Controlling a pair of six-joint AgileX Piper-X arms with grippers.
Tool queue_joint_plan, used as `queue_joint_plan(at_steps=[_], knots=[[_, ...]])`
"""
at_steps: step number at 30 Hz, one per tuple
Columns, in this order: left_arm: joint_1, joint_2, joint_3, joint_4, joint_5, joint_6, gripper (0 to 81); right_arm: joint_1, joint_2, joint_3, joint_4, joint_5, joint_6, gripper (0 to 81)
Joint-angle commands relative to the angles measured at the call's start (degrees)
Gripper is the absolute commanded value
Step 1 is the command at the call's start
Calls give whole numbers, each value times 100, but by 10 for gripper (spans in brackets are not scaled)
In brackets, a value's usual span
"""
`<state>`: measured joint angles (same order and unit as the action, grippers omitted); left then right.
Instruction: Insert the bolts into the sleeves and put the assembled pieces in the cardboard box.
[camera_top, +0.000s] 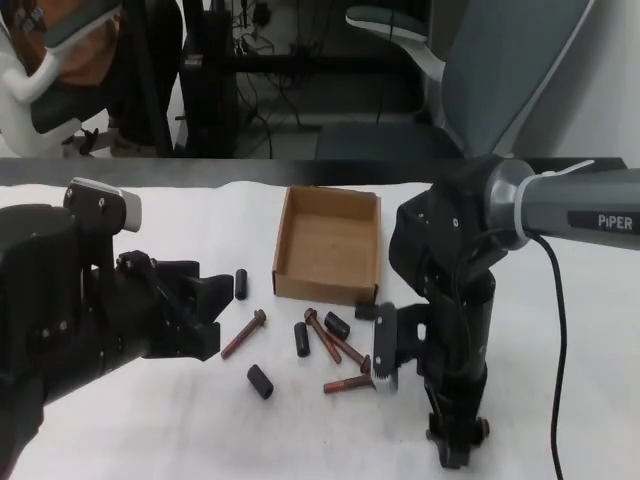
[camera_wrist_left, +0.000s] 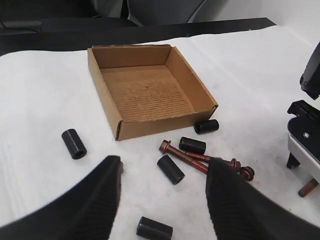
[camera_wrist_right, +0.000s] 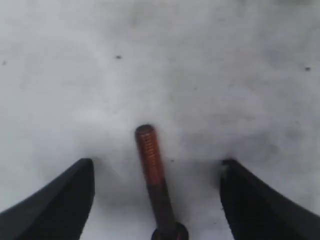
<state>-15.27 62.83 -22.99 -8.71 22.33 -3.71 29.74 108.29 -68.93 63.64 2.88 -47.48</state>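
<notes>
Fingers spread wide, the right gripper (camera_wrist_right: 157, 164) straddles a bolt (camera_wrist_right: 148, 150) lying on the white cloth (camera_wrist_right: 150, 60); the left gripper (camera_wrist_left: 165, 162), likewise spread, hangs above loose sleeves (camera_wrist_left: 192, 145) just short of the cardboard box (camera_wrist_left: 150, 127).

— What's down there?
— A bench (camera_top: 330, 440) under white cloth, with an open cardboard box (camera_top: 325, 287) at its middle.
— Loose parts?
— Black sleeves (camera_top: 301, 338) and coppery bolts (camera_top: 244, 334) lie scattered at the box's six o'clock. A lone sleeve (camera_top: 241, 284) lies at its eight o'clock.
</notes>
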Motion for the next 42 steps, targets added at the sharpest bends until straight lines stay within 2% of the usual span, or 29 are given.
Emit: queue_joint_plan(at_steps=[1,2,4,6,9,12,13,14,16,19,20,22,26,27,29,34,39,42], knots=[[-25,-17,-59,-55,138,8,497,-5,-233,-100,-188,-126,637,574],[-25,-17,-59,-55,138,8,497,-5,-359,-114,-247,-169,835,564],[-25,-17,-59,-55,138,8,497,-5,-672,-112,-512,-208,1733,564],[-25,-17,-59,-55,138,8,497,-5,-982,-112,-917,-38,3235,564],[-25,-17,-59,-43,138,10,497,-5,-1490,-112,-1594,416,6242,564],[-25,-17,-59,-29,138,-5,497,74,-1827,-112,-2416,698,7922,528],[-25,-17,-59,-22,138,-13,497,113,-1881,-112,-2689,736,8216,510],[-25,-17,-59,2,138,-11,497,154,-1923,-112,-3027,733,8350,476],[-25,-17,-59,78,138,-54,497,227,-1939,-112,-3449,733,8599,354],[-25,-17,-59,145,138,-255,497,295,-1939,-112,-3320,885,8727,46],[-25,-17,-59,145,138,-273,497,293,-1958,-112,-3143,945,8685,3],[-25,-17,-59,145,46,-272,497,293,-2046,-112,-2796,973,8687,53],[-25,-17,-59,77,-438,-402,497,293,-2446,-98,-2532,1247,8527,259],[-25,-32,-59,77,-530,-402,497,293,-2613,-98,-2530,1330,8464,280],[-25,-31,-59,77,-671,-468,497,335,-3023,-98,-2509,1411,8385,260],[-25,-31,-59,74,-769,-1111,497,759,-4257,-63,-2187,1998,7991,83],[-152,-31,-59,30,-726,-1193,497,979,-4971,159,-2406,2273,7976,71],[-279,-48,-59,30,-511,-1193,497,994,-4983,178,-1994,2113,8096,66]])
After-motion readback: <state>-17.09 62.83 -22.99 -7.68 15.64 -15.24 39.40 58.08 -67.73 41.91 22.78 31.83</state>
